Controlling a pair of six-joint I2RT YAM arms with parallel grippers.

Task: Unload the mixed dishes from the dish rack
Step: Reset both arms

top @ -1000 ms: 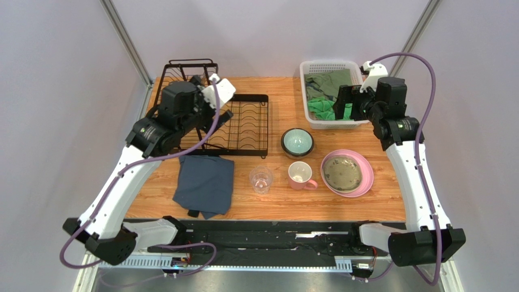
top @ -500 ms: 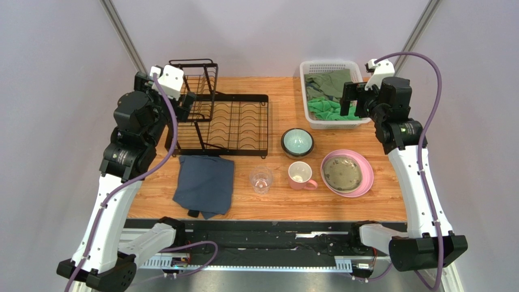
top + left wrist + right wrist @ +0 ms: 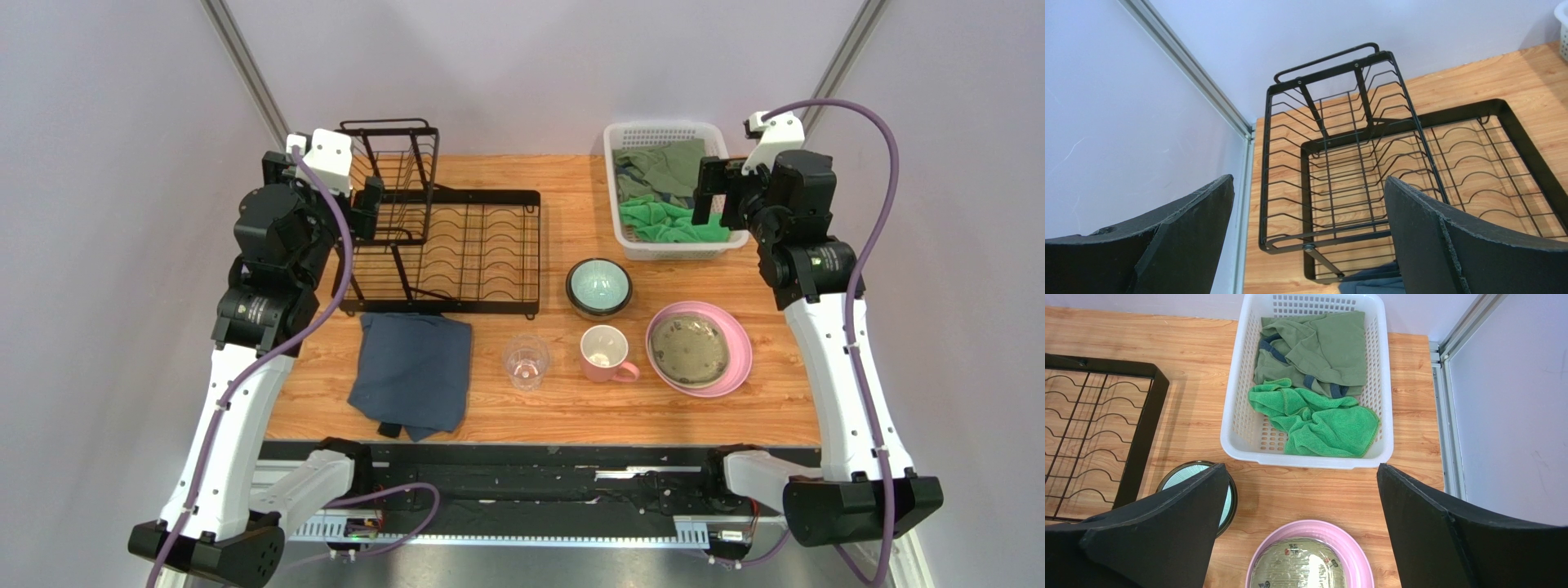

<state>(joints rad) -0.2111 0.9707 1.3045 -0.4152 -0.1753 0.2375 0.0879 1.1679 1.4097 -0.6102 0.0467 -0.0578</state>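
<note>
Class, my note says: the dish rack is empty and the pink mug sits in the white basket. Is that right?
One error: the overhead view shows the pink mug on the table, beside the pink plate; the basket holds only cloths. The rack is empty.

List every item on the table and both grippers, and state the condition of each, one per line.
Dish rack, empty.
Pink plate, flat on the table.
Small plate, lying on the pink plate.
Bowl, upright on the table.
Mug, upright.
Glass, upright.
Blue cloth, folded, lying flat.
Basket, holding green cloths.
Left gripper, open, holding nothing.
Right gripper, open, holding nothing.
</note>
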